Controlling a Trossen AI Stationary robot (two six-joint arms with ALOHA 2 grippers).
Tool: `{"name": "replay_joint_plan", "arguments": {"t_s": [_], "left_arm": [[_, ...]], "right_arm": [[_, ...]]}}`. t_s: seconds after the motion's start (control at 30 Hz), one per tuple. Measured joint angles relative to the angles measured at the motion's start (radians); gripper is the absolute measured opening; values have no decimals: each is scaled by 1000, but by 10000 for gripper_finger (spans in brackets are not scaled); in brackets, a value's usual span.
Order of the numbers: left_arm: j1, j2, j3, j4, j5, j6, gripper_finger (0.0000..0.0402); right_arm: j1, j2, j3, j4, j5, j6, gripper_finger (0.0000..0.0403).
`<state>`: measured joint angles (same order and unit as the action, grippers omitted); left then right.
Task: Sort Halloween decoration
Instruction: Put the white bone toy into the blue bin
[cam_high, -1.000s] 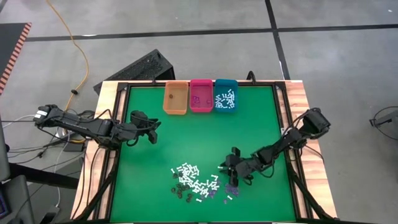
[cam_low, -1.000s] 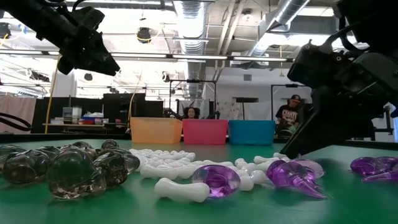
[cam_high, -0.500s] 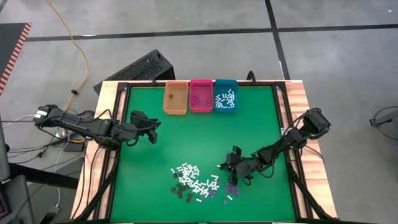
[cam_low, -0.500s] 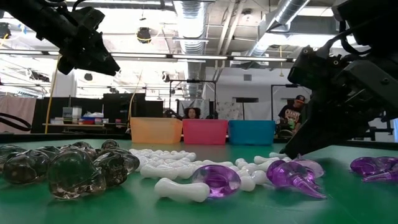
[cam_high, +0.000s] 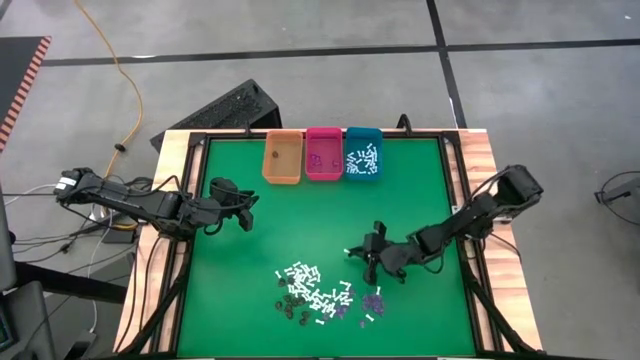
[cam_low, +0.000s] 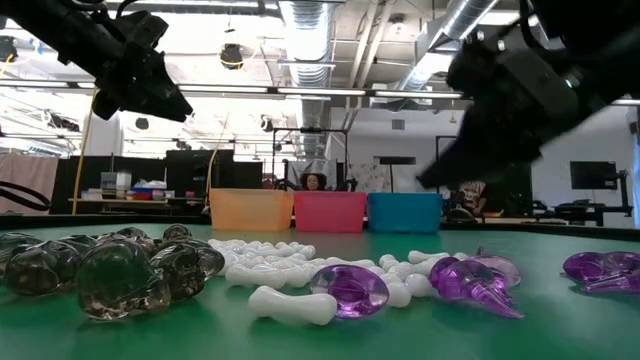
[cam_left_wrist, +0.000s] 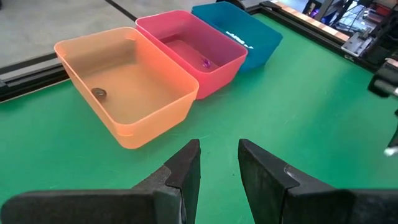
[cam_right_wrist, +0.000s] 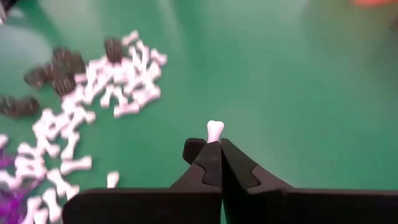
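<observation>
Bone (cam_right_wrist: 214, 130), one small white piece, sticks up from between my right gripper's (cam_right_wrist: 213, 152) fingertips, which are pinched shut on its lower end. From above I see that right gripper (cam_high: 362, 250) raised over the green mat (cam_high: 300, 215), at about 1 o'clock from the pile of decorations (cam_high: 318, 293). The pile lies near the mat's 6 o'clock edge: white bones in the middle, dark pieces (cam_right_wrist: 62, 65) toward its 9 o'clock side, purple pieces (cam_low: 350, 285) toward 3 o'clock.

Three bins stand in a row, touching, at the mat's 12 o'clock edge. I see a single dark piece in the orange bin (cam_left_wrist: 124, 93), a few purple pieces in the pink bin (cam_left_wrist: 193, 50), and a heap of white bones in the teal bin (cam_high: 362, 153).

My left gripper (cam_left_wrist: 217, 165) waits above the mat's 9 o'clock side, pointing at the orange bin, its fingers a narrow gap apart with nothing between them.

Compared with a second ago, the right gripper has closed, lifted off the pile's purple edge with the bone, and shifted toward 12 o'clock; at table height it now hangs well above the pieces. The left arm has not moved.
</observation>
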<state>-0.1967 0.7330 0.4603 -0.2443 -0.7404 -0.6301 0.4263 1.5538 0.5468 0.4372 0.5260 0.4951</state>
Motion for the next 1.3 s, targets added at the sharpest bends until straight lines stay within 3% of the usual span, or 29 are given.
{"name": "replay_joint_plan", "arguments": {"t_s": [0.3,0.6,0.8,0.97,1.03,1.2,1.3], "left_arm": [[0,0,0,-5,0,1,99],[0,0,0,-6,0,5,99],[0,0,0,-6,0,5,99],[0,0,0,-5,0,5,99],[0,0,0,-5,0,5,99],[0,0,0,-6,0,5,99],[0,0,0,-9,0,5,99]], "right_arm": [[-209,-226,1,-98,151,-220,16],[-565,-298,1,-126,151,-329,31],[-748,-289,1,-142,-34,-336,89],[-808,-291,1,-123,-146,-320,136],[-809,-291,1,-112,-213,-305,150],[-747,-290,2,-46,-548,-287,156],[-642,-289,2,-43,-581,-237,151]]}}
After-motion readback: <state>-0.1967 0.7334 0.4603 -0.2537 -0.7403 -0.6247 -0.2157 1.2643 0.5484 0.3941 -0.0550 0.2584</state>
